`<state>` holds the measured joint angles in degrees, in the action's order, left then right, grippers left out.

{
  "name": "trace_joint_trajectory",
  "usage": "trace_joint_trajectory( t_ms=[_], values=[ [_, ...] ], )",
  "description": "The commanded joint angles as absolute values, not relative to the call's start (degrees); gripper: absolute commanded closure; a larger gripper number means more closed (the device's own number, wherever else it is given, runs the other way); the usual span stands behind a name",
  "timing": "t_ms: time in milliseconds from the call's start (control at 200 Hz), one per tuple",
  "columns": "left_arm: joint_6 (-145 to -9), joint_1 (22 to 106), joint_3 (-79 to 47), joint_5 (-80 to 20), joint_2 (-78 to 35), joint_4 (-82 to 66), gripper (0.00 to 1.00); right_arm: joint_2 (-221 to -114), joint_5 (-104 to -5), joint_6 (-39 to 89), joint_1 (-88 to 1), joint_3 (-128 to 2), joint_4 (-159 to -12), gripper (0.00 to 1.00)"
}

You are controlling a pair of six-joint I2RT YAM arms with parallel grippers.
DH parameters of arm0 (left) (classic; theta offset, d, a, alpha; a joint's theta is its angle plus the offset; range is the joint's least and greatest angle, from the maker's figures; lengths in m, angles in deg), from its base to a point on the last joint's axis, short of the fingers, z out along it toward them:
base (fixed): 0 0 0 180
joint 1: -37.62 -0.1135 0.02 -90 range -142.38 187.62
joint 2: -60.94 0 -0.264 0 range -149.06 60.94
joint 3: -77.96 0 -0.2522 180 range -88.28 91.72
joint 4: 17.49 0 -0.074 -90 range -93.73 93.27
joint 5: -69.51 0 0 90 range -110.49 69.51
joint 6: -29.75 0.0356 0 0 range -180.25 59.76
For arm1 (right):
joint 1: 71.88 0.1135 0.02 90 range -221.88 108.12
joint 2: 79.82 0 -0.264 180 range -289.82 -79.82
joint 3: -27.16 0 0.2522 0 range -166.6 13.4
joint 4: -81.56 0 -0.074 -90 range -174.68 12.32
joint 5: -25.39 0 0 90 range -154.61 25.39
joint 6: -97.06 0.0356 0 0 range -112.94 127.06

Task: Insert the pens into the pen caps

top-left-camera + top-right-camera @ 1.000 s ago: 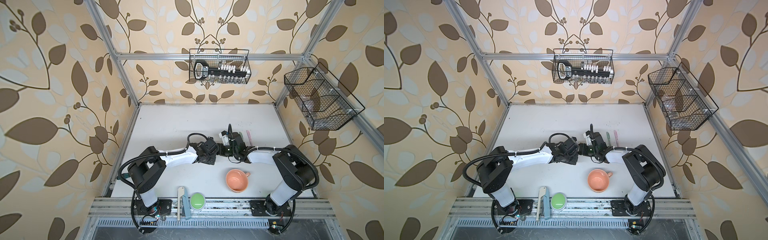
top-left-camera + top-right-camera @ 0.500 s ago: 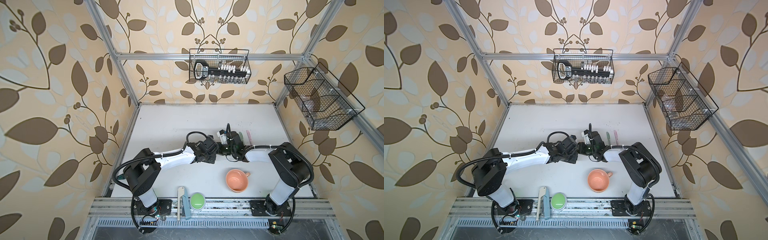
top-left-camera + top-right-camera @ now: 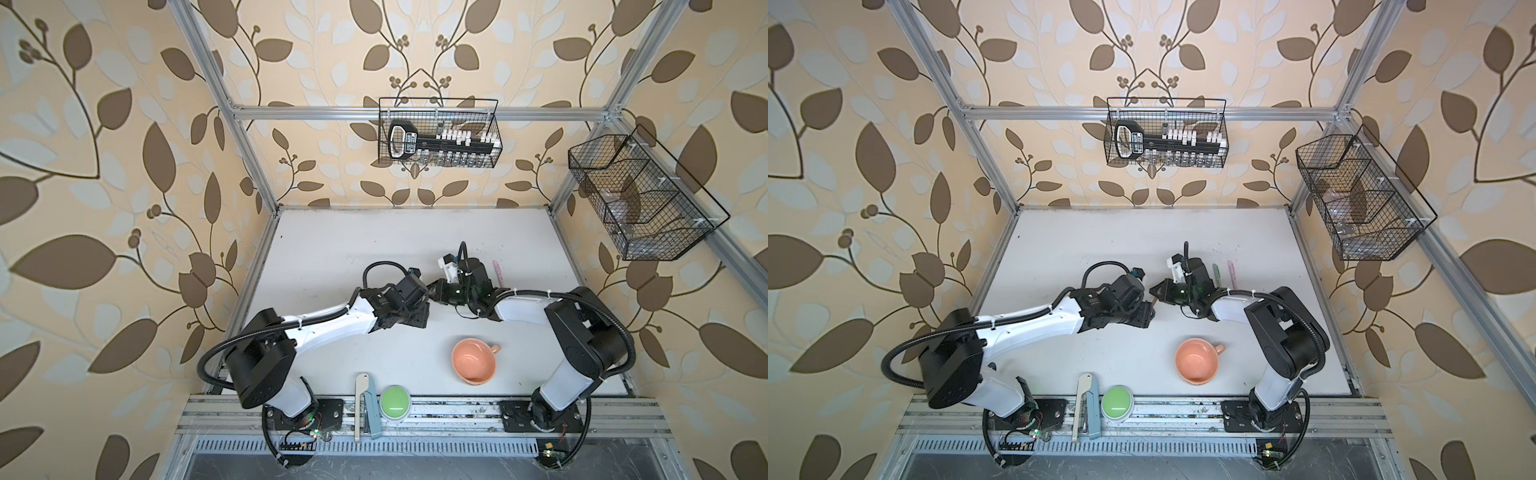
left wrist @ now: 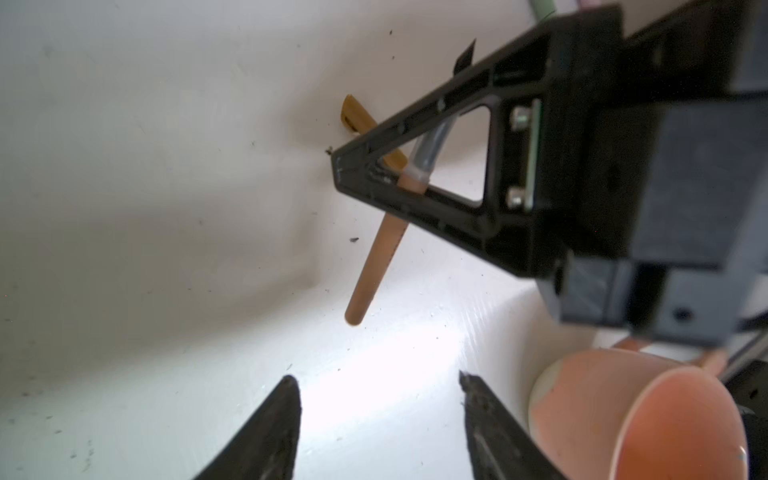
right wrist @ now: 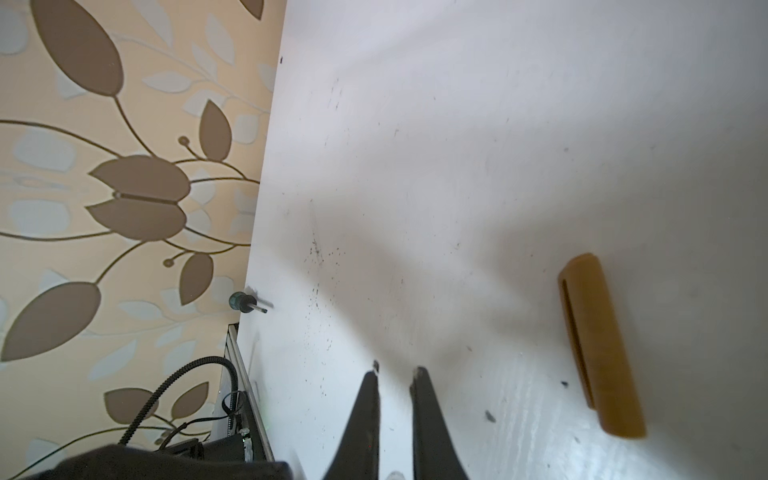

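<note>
Spanning the cell floor, the white desk (image 3: pixel 353 249) is scuffed and speckled. A wire basket (image 3: pixel 384 124) hangs on the wall over the back edge, a second basket (image 3: pixel 665 232) over the right edge. A peach cup (image 3: pixel 475 361) stands near the front edge, right of middle. A green button (image 3: pixel 395 401) sits on the rail just past that edge.

Both arms reach to the desk's middle, where the claws face each other closely. The left claw (image 4: pixel 377 376) is spread wide with nothing in it. The right claw (image 5: pixel 397 370) is pinched nearly closed on the tan pen (image 4: pixel 374 266), a slim, smooth, tan-brown stick held tilted. It is gripped near its greyish tip end, which shows through the triangular cut-out of a finger (image 4: pixel 457 222); that finger hides part of the barrel. The pen's blunt end hangs free above the desk, aimed toward the left claw and apart from it.

A pink pen (image 3: pixel 1230 272) and a green pen (image 3: pixel 1217 272) lie side by side toward the right edge, just back of the right arm. They are too small to tell whether they are capped. A teal-handled screwdriver (image 5: pixel 245 302) lies at a desk edge under the wallpaper. The tan cap (image 5: pixel 598 345), short and rounded with a long slit, lies on its side on the desk beside the right claw, not touching it.
</note>
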<state>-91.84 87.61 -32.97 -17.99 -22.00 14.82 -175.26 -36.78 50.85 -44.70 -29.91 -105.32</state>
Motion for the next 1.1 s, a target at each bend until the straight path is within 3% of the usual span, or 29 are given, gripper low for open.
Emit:
trace_joint_trajectory(
  t_ms=[0, 185, 510, 1095],
  values=[
    [-91.1, 83.9, -35.7, -22.4, -17.2, 9.9, 0.26, -171.3, -34.6, 49.2, -45.5, -29.9, -103.1, 1.0],
    [-89.0, 78.8, -40.5, -36.5, -17.1, 0.0, 0.16, -166.3, -30.8, 50.7, -46.6, -27.9, -104.7, 1.0],
    [-88.7, 76.2, -40.2, -58.4, -18.8, -10.5, 0.16, -161.4, -23.9, 49.1, -46.9, -28.6, -101.5, 1.0],
    [-85.0, 76.1, -36.5, -58.2, -20.0, -4.2, 0.54, -162.3, -20.2, 49.7, -45.7, -29.1, -103.0, 1.0]
  ],
)
